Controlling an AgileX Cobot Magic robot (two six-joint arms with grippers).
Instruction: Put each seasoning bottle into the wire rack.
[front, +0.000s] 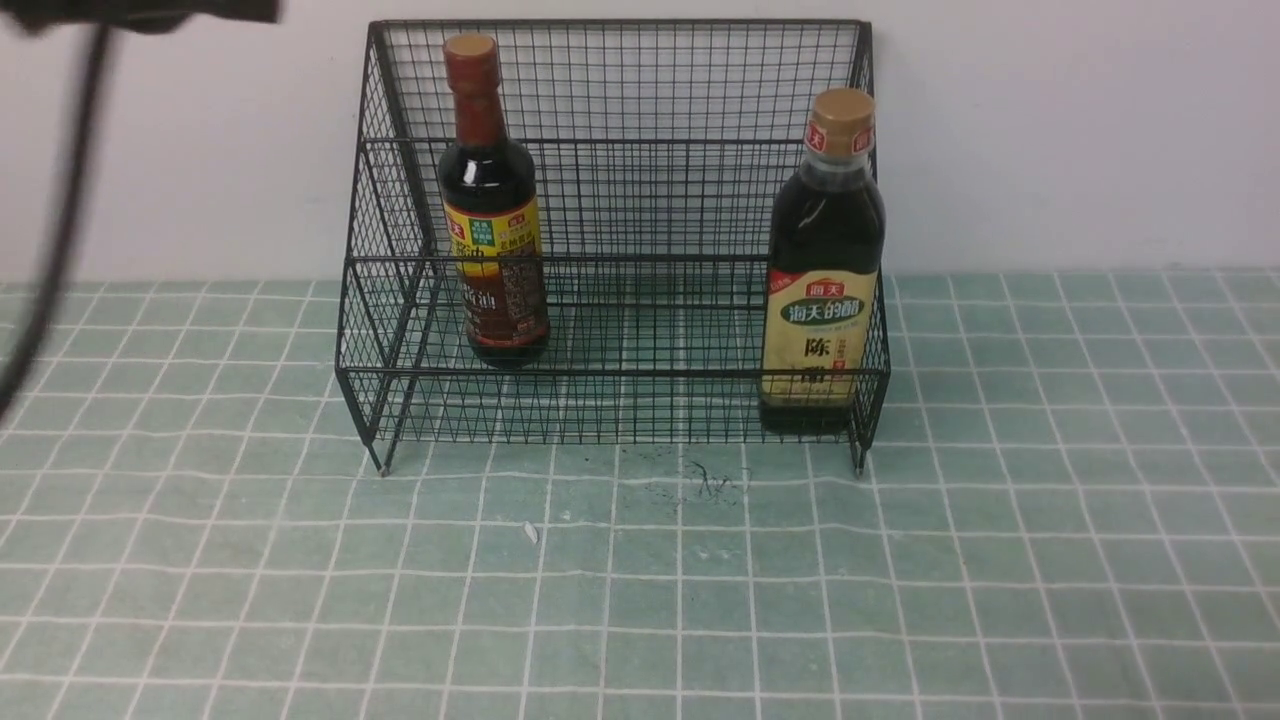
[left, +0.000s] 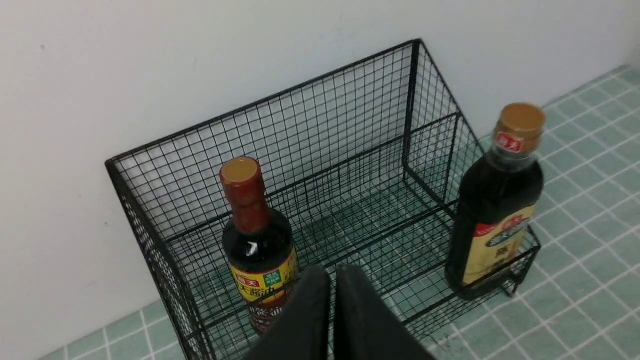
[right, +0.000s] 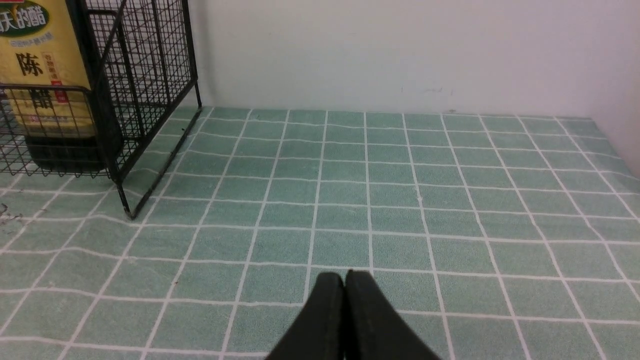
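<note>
Green tiled cloth with white grid lines (front: 640, 600) covers the table, and a plain white wall (front: 1050, 130) rises behind it. Against that wall stands the black wire rack (front: 620, 150), its tall grid back to the wall and its two stepped tiers facing forward.

Both seasoning bottles stand upright inside the rack. The slim long-necked bottle with the dark-red cap (front: 492, 210) and yellow-and-maroon label is on the rack's upper rear tier, near the rack's left side. The broader bottle with the gold cap (front: 825, 270) and cream label sits on the rack's lower front tier, in the rack's right front corner, close against the side mesh. The two bottles are well apart, with bare rack floor between them.

On the cloth just in front of the rack lies a dark scribbled smudge (front: 710, 480), and further forward a small white fleck (front: 531, 532).

The left gripper (left: 332, 280) hangs above and in front of the rack's left part, its black fingers pressed together and holding nothing; in its own camera the dark-red-capped bottle shows just beyond the fingertips. A blurred black cable (front: 60, 220) of the left arm crosses the front view's upper left corner, well away from the rack.

The right gripper (right: 345, 285) is over bare cloth to the right of the rack, fingers closed together and empty.
</note>
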